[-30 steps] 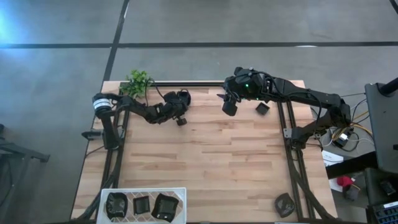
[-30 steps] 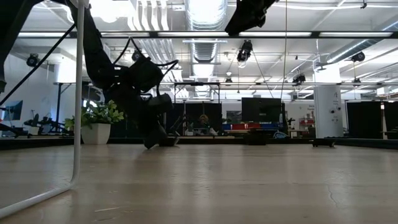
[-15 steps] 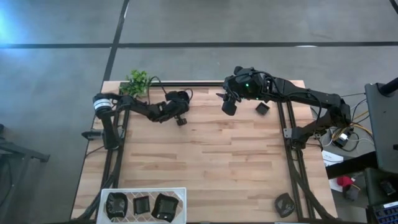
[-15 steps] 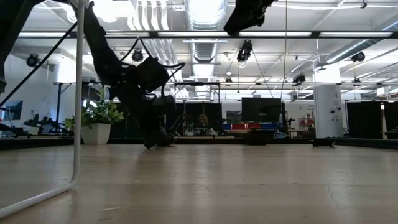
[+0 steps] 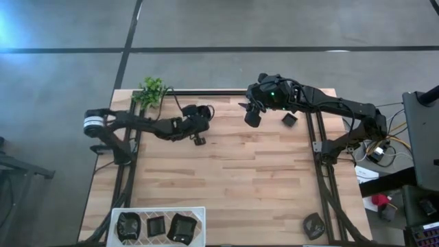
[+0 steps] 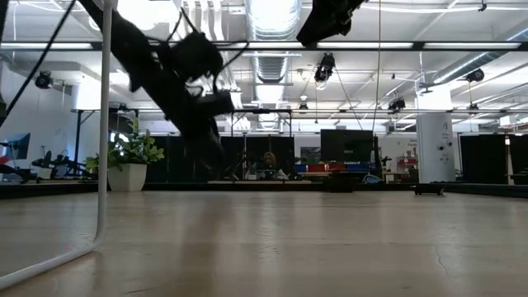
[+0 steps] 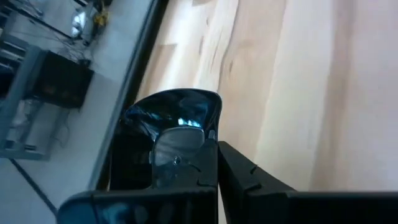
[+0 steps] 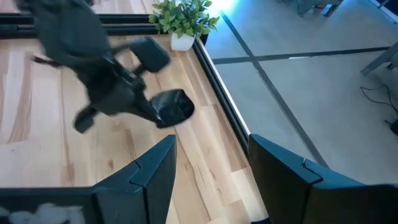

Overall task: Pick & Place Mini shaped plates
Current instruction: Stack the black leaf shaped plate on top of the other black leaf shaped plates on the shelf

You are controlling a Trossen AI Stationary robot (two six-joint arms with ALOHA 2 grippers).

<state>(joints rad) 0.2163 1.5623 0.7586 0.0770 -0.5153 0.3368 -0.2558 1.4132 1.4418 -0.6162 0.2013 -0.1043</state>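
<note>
My left gripper [image 5: 199, 136] is shut on one mini shaped plate [image 7: 176, 114], a small glossy black dish, above the far left part of the table. The right wrist view shows this plate [image 8: 173, 106] at the tip of the left arm, clear of the wood. My right gripper [image 8: 208, 168] hangs open high over the far middle [image 5: 252, 118], with nothing between its fingers. Another mini plate [image 5: 289, 119] lies flat on the table at the far right, and one more [image 5: 314, 224] lies at the near right corner. My left gripper pinches the plate by one side of its rim [image 7: 211, 127] between its two fingers. The fingers slant down from the table's left. The plate sticks out past the fingertips, tilted and lifted clear of the table.
A white tray [image 5: 200, 210] at the near left holds three black plates. A small green plant [image 5: 152, 90] stands at the far left corner. Black rails run along the table's left, right and far sides. Bare wood spans the middle of the table [image 5: 233, 178].
My left gripper has risen off the table with the plate and gone a little toward the near edge. The plate, which lay on the wood a second ago, is now lifted clear.
</note>
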